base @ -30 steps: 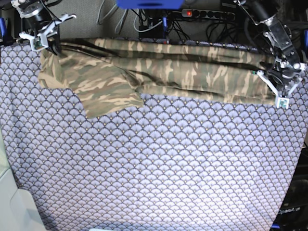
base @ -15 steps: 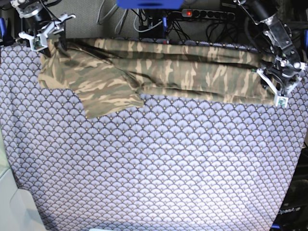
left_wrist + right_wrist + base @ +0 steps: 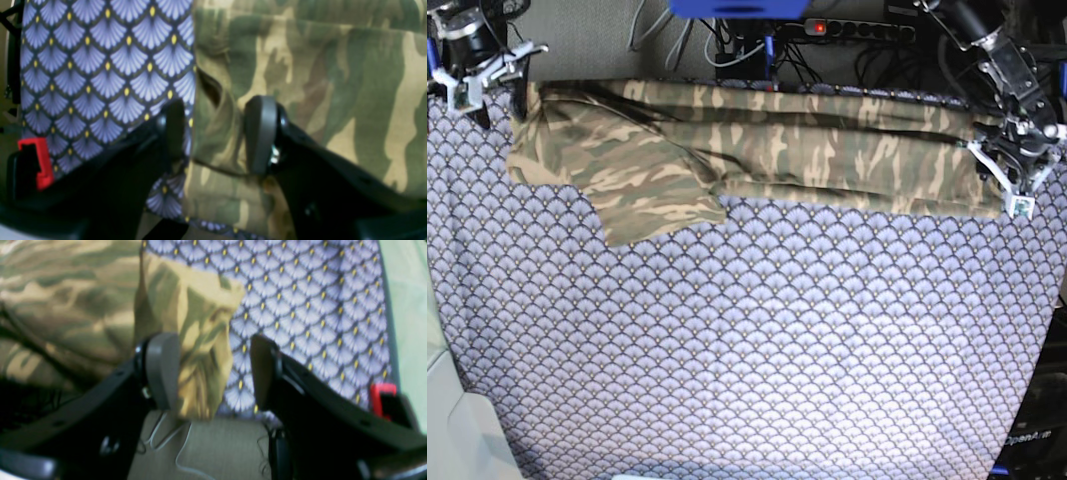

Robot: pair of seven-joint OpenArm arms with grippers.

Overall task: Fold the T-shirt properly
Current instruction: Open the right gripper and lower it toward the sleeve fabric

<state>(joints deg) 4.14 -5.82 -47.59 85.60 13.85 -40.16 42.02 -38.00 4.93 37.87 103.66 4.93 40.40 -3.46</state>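
Camouflage T-shirt (image 3: pixel 757 150) folded into a long soft band, fan-scale table cloth (image 3: pixel 757 350) (purple-grey), left gripper (image 3: pixel 213 133) and right gripper (image 3: pixel 213 373) spread wide, empty.

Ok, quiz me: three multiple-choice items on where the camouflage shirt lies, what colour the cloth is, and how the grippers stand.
1. The tan, olive and brown camouflage fabric T-shirt lies:
A. along the table's far edge
B. across the near edge
C. on the floor

2. The fan-scale patterned table cloth is:
A. red
B. purple-grey
C. plain white

3. The left gripper and right gripper are:
A. both clamped on fabric
B. one shut
C. both open

Answers: 1 A, the shirt stretches across the far side in the base view. 2 B, purple-grey scales show. 3 C, both wrist views show gaps between the fingers.
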